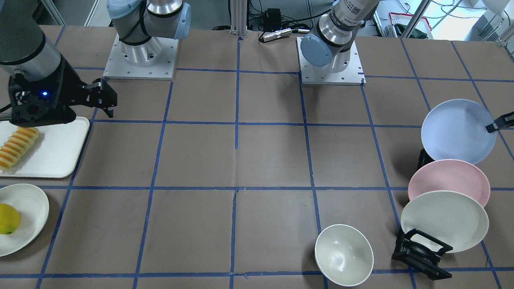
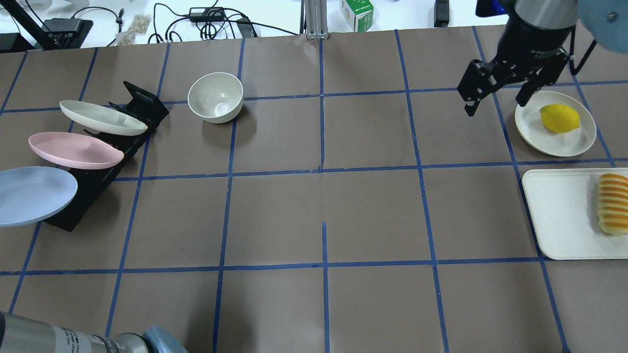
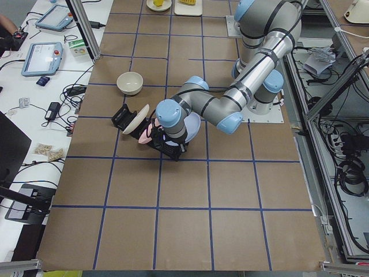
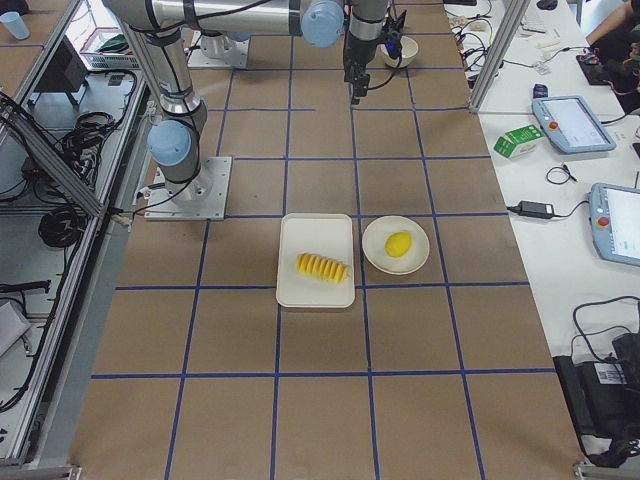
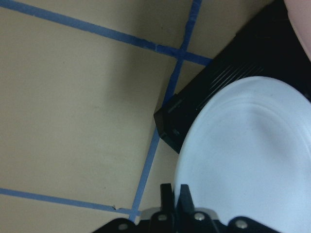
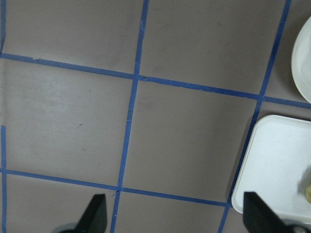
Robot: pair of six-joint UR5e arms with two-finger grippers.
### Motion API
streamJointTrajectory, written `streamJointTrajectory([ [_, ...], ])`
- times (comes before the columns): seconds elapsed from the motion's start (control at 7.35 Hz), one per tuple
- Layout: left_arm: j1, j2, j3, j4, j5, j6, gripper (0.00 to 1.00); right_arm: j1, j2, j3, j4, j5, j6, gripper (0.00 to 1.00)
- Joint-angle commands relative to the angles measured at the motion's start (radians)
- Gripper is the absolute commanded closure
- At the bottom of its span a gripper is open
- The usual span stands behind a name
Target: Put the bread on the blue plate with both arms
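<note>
The bread (image 2: 612, 203) lies on a white tray (image 2: 559, 215) at the table's right; it also shows in the front view (image 1: 18, 146). The blue plate (image 2: 34, 196) is held up above the near end of a black rack (image 2: 98, 181) on the left. My left gripper (image 5: 175, 194) is shut on the blue plate's (image 5: 248, 160) rim; one of its fingers (image 1: 498, 123) shows at the plate's (image 1: 457, 130) edge. My right gripper (image 2: 495, 100) is open and empty, held above the table beyond the tray, next to the lemon's plate.
A pink plate (image 2: 73, 149) and a cream-white plate (image 2: 100, 117) stand in the same rack. A white bowl (image 2: 216, 97) sits beside it. A lemon (image 2: 559, 118) lies on a small cream plate (image 2: 584, 139) beyond the tray.
</note>
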Motion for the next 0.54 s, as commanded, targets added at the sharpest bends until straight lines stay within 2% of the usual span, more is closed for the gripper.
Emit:
streamJointTrajectory([
  [0.0,0.0,0.066,0.035,-0.166,0.018,-0.006,1.0,-0.193,0.005,0.114,-0.107,-0.004,-0.197,0.0],
  [0.14,-0.002,0.103,0.035,-0.247,0.016,-0.007,1.0,-0.285,0.006,0.199,-0.199,-0.004,-0.272,0.0],
  [0.41,-0.063,0.184,0.033,-0.28,-0.034,-0.064,1.0,-0.437,0.016,0.344,-0.473,-0.002,-0.421,0.0],
])
